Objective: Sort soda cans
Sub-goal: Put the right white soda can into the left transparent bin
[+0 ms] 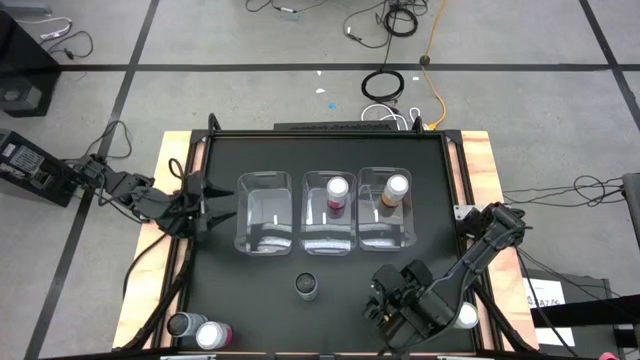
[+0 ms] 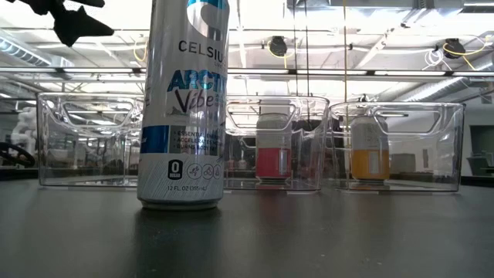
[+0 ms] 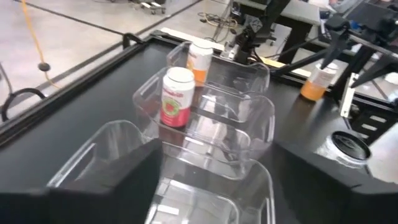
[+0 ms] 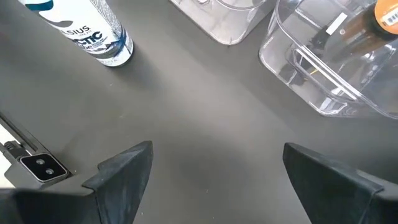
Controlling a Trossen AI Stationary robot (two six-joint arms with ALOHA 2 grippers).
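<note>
Three clear bins (image 1: 265,180) sit in a row on the dark counter (image 1: 330,315). The middle bin holds a pink can (image 1: 337,192), the next an orange can (image 1: 395,191), and the bin nearest the left arm looks empty. A grey can (image 1: 307,287) stands alone in front of the bins; another grey can (image 1: 183,324) and a pink one (image 1: 213,335) wait at the near left corner, and a second orange can (image 1: 465,317) stands beside the right arm.

The left end effector (image 1: 212,205) hangs just beside the empty bin, fingers spread and holding nothing. The right end effector (image 1: 385,300) hovers well above the counter, to the right of the lone grey can, wide and empty.

The tall, narrow grey can could tip if a finger clips it during approach. The right arm's elbow could also knock the orange can beside it. The light bins may slide if the left end effector bumps the rim.
</note>
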